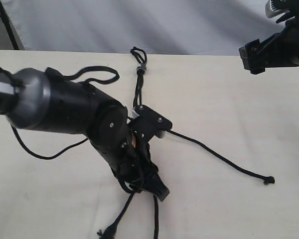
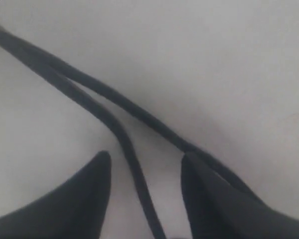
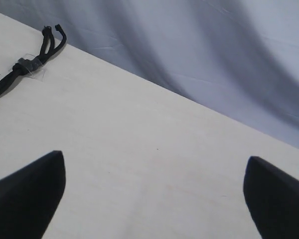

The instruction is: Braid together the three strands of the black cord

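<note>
The black cord lies on the pale table, joined at the far end by a small grey band (image 1: 141,67) with a little loop (image 1: 138,52). One strand (image 1: 219,157) runs off to the right and ends in a knotted tip (image 1: 269,180). The other two strands (image 1: 120,215) pass under my left arm and come out near the front edge. My left gripper (image 1: 152,188) points down over them, open. In the left wrist view one strand (image 2: 133,169) lies between the fingers (image 2: 87,196) and another (image 2: 139,112) runs against the other finger. My right gripper (image 3: 154,196) hangs open at the far right, holding nothing, away from the band (image 3: 26,64).
The left arm's own smooth black cables (image 1: 95,73) loop over the table to the left of the cord. A pale cloth backdrop (image 1: 139,25) hangs behind the table's far edge. The right arm (image 1: 274,49) stays above the far right corner.
</note>
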`<action>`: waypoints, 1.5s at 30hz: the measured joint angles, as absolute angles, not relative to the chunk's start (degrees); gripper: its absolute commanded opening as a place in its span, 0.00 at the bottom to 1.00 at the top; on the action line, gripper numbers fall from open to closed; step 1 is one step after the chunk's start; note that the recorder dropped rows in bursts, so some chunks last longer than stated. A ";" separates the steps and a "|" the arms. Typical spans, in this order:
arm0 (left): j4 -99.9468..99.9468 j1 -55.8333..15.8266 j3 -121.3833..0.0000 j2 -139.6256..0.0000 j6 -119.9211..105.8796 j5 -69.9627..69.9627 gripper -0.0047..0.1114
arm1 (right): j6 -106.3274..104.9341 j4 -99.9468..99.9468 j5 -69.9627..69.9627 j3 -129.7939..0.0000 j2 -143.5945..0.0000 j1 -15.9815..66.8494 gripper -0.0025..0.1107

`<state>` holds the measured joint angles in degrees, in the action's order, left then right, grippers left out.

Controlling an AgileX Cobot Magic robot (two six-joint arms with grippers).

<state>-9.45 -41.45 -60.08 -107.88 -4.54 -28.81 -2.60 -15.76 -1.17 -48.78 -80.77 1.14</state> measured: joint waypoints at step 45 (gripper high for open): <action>12.42 -16.72 -54.25 -107.32 11.53 -26.43 0.50 | -1.52 -15.76 -0.94 -48.78 -80.77 1.14 0.81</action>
<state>12.42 -16.72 -54.25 -107.32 11.53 -26.43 -1.52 -15.76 -0.94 -48.78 -80.77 1.14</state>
